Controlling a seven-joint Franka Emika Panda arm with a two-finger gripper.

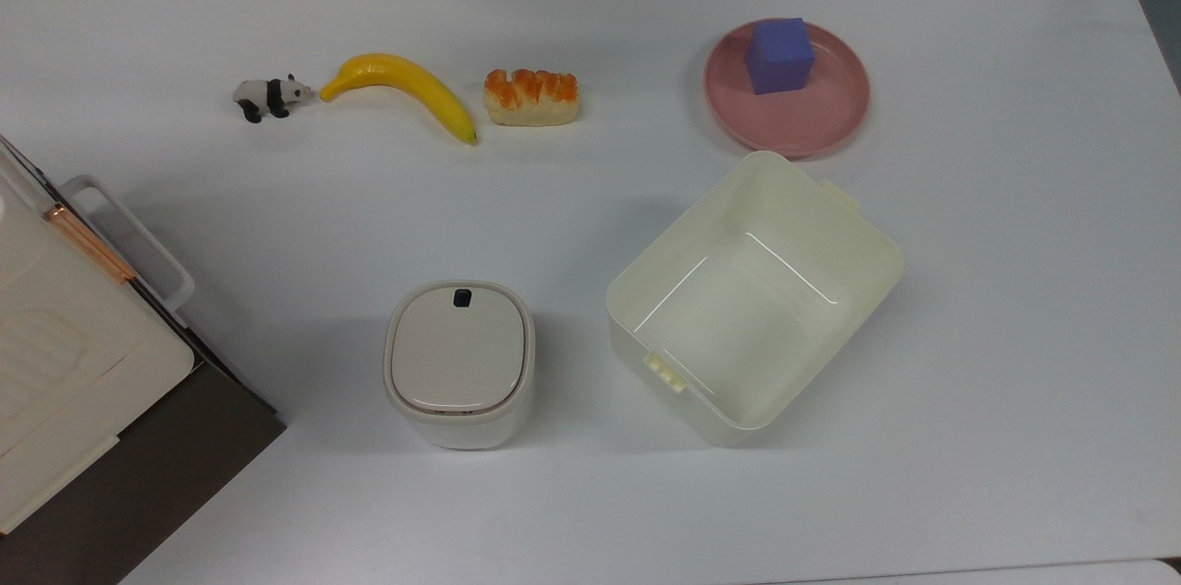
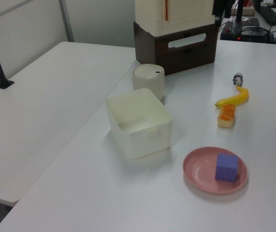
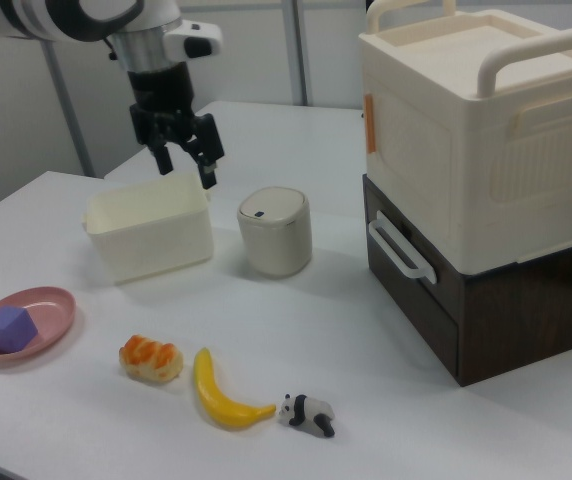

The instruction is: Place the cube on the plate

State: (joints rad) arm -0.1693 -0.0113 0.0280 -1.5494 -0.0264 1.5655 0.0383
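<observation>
The cube [image 1: 781, 55] sits on the plate [image 1: 821, 119], toward its far edge in the top view. In the top view, the open bin [image 1: 853, 234] lies just near of the plate, and the lidded container [image 1: 459, 361] stands to the bin's left. The bread [image 1: 531, 96], banana [image 1: 402, 87] and panda figure [image 1: 268, 95] run in a row leftward from the plate. The stacked boxes [image 3: 476, 150] stand at the top view's near left corner.

hand [image 3: 186, 163] raised, fingers spread, empty
</observation>
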